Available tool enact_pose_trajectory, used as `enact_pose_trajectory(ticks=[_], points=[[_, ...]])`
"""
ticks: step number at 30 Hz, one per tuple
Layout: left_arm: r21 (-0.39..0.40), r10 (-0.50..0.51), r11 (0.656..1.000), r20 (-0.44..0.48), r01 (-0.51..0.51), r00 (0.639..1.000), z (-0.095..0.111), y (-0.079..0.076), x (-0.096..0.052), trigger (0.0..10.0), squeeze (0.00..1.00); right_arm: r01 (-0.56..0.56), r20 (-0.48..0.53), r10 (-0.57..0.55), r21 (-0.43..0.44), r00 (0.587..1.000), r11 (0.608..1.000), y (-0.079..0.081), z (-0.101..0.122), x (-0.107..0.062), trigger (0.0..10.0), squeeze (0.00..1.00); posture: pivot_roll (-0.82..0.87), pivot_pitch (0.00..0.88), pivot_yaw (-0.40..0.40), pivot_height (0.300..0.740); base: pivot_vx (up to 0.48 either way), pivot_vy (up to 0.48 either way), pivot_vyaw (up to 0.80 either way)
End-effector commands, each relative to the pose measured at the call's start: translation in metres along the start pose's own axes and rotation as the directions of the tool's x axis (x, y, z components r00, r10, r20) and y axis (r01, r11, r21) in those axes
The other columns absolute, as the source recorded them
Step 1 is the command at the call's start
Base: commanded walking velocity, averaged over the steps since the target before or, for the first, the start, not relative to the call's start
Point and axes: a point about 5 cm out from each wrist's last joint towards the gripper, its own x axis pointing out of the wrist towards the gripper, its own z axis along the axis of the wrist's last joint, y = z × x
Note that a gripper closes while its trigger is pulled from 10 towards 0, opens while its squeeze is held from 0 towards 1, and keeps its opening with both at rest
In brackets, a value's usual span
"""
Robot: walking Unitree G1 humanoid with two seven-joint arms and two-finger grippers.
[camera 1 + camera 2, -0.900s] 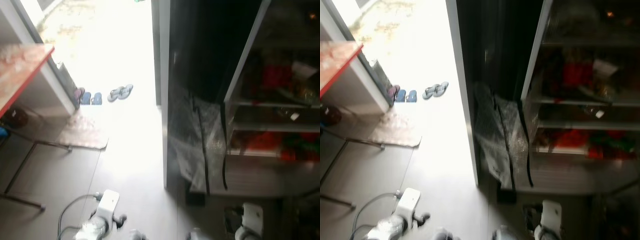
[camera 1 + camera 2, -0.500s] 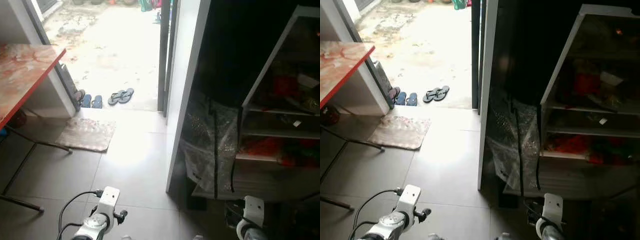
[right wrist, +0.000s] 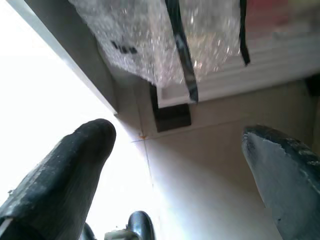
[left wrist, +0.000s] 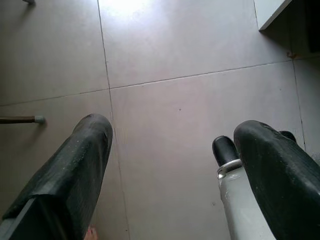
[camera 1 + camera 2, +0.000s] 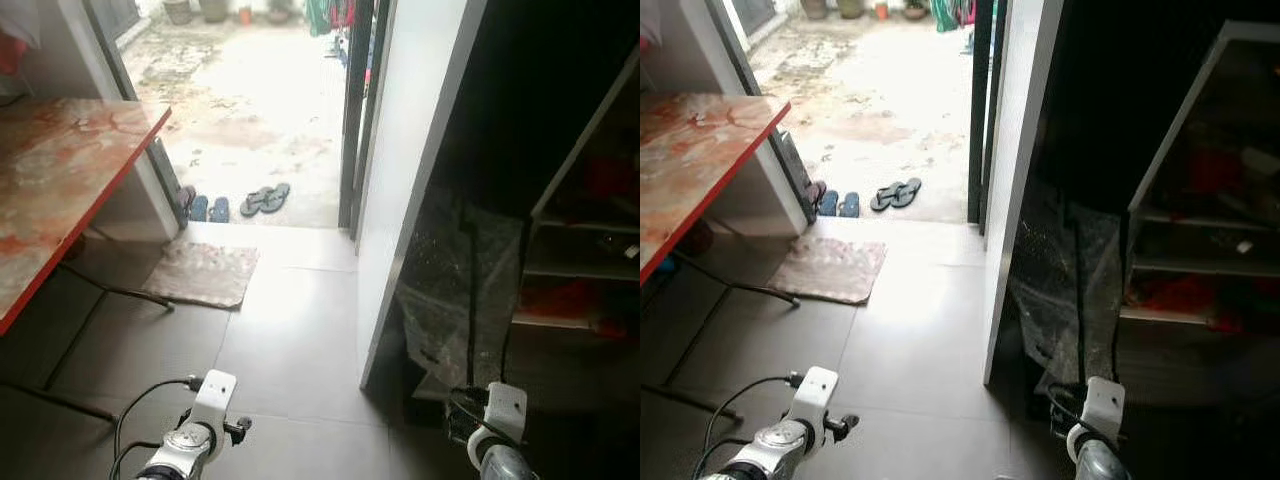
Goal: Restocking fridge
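Facing an open fridge (image 5: 1200,250) with red items on its shelves, right of a white wall edge (image 5: 1020,180). Crinkled clear plastic sheet (image 5: 1065,290) with black straps hanging between wall edge and fridge. Left gripper (image 4: 172,165) low over grey floor tiles (image 4: 165,45), jaws wide, holding nothing. Right gripper (image 3: 180,175) low near the fridge base, jaws wide, empty. Red-topped bench (image 5: 60,190) left of the wall edge; doormat (image 5: 203,273) and sandals (image 5: 262,198) toward the doorway.

Open tiled floor (image 5: 290,330) ahead; wall (image 5: 420,170) and what looks like bubble wrap (image 5: 450,290) block right.
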Motion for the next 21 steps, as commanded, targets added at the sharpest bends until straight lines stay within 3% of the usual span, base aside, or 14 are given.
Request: enact_pose_trajectory(ticks=[1, 7, 21], points=[[0.013, -0.014, 1.0, -0.031, 0.014, 0.999, -0.006, -0.003, 0.0, 10.0, 0.0, 0.021, -0.023, -0.021, 0.012, 1.0, 1.0, -0.005, -0.008, -0.002, 10.0, 0.0, -0.05, 0.038, 0.017, 0.697, 0.0, 0.33, 0.0], [0.029, -0.017, 0.999, -0.048, 0.019, 0.999, -0.014, -0.003, -0.002, 10.0, 0.0, 0.06, -0.036, -0.059, 0.032, 0.998, 0.998, -0.009, -0.013, -0.005, 10.0, 0.0, -0.04, 0.021, 0.028, 0.697, 0.0, 0.055, 0.0], [0.053, -0.009, 0.998, -0.08, 0.013, 0.997, -0.027, 0.002, -0.005, 10.0, 0.0, 0.079, -0.056, -0.076, 0.051, 0.996, 0.996, -0.01, -0.024, -0.009, 10.0, 0.0, -0.04, 0.0, 0.056, 0.697, 0.0, 0.0, -0.78]])
